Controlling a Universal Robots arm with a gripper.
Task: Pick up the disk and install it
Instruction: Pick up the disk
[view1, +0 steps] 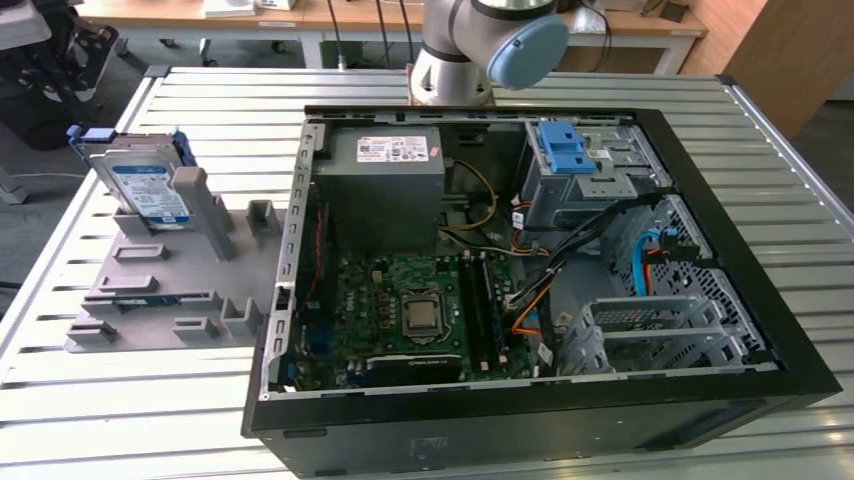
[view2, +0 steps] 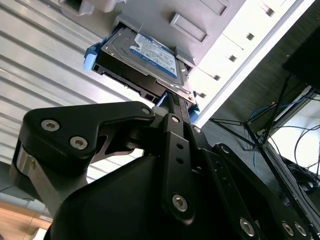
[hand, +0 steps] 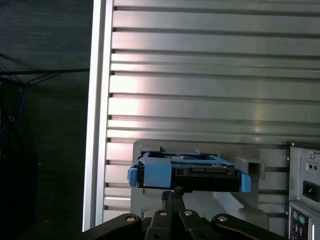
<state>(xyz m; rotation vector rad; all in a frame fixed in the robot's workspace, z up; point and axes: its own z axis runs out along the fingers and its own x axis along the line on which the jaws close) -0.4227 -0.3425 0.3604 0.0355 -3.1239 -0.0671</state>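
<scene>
Well, the upper edge of the exterior view cuts off the arm (view1: 467, 50), so the tool's height over the table cannot be judged there. In the first wrist view the gripper (hand: 171, 192) has its fingertips set close together with nothing between them, and the frame edge cuts off its black links. In the second wrist view the black body of the tool covers much of the picture and hides the near end of the disk (view2: 150, 55). Whether the tips touch the disk or merely line up with it cannot be told.

The disk leans in a slot at the far end of the grey holder (view1: 234, 265) on the slatted table (view1: 134, 400). It sits to the exterior view's left of the open computer case (view1: 534, 440), apart from it. In that view a grey post (view1: 191, 190) hides its lower corner.

The first wrist view gives the disk edge-on, with blue bracket tabs at both ends. The second wrist view gives its labelled face. The exterior view lays open the case: the power-supply box (view1: 387, 190), the light-blue latch (view1: 567, 150) and the motherboard (view1: 414, 310).
</scene>
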